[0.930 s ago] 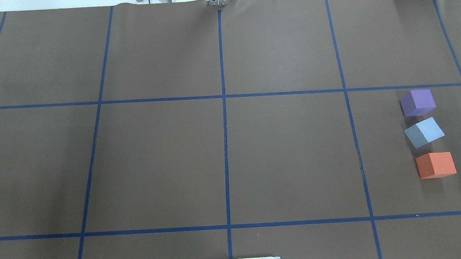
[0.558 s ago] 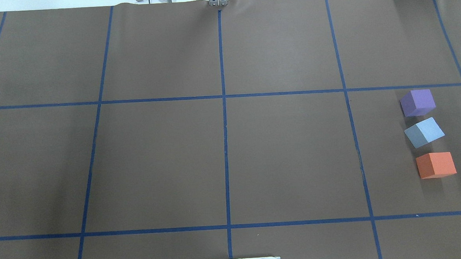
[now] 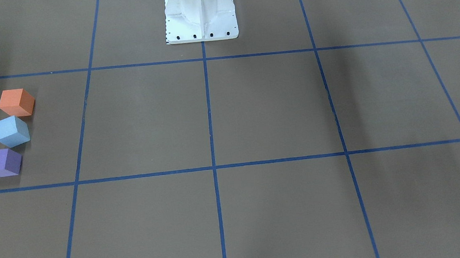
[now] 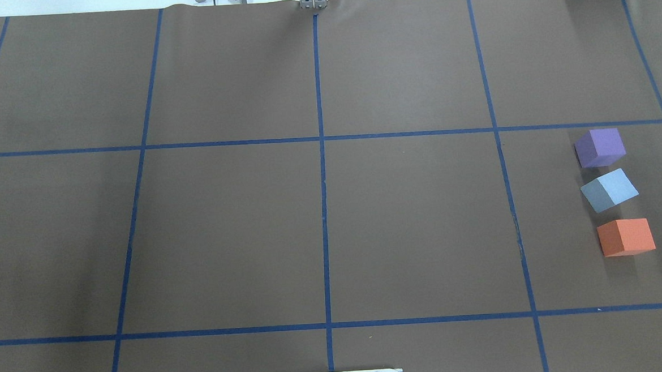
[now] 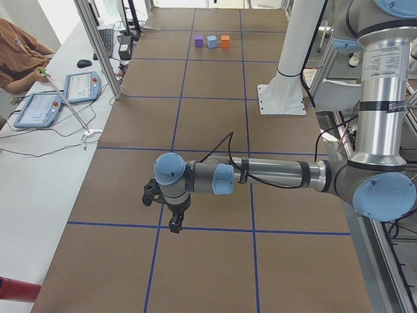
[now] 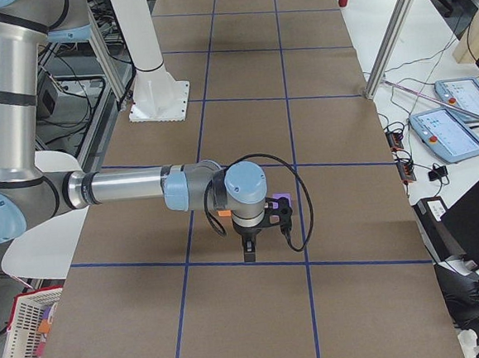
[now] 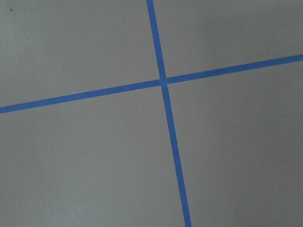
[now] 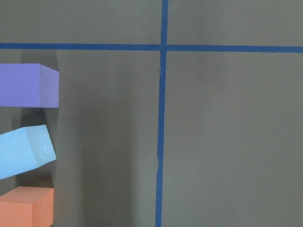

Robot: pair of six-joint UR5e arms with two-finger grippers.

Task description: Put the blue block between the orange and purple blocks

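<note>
The blue block (image 4: 609,189) sits on the brown table between the purple block (image 4: 601,146) and the orange block (image 4: 626,237), in a row at the right, small gaps between them. The row also shows in the front view: orange (image 3: 16,102), blue (image 3: 11,131), purple (image 3: 1,162). The right wrist view shows all three at its left edge, blue (image 8: 23,152) turned slightly. My right gripper (image 6: 247,249) hangs above the table beside the row. My left gripper (image 5: 174,225) hangs over the table's far left part. Each shows only in a side view; the left one is open, but I cannot tell if the right one is open or shut.
Blue tape lines (image 4: 321,152) divide the brown table into squares. The robot's white base (image 3: 200,12) stands at the table's near middle edge. Operator tablets (image 5: 62,94) and cables lie on the white bench beside the table.
</note>
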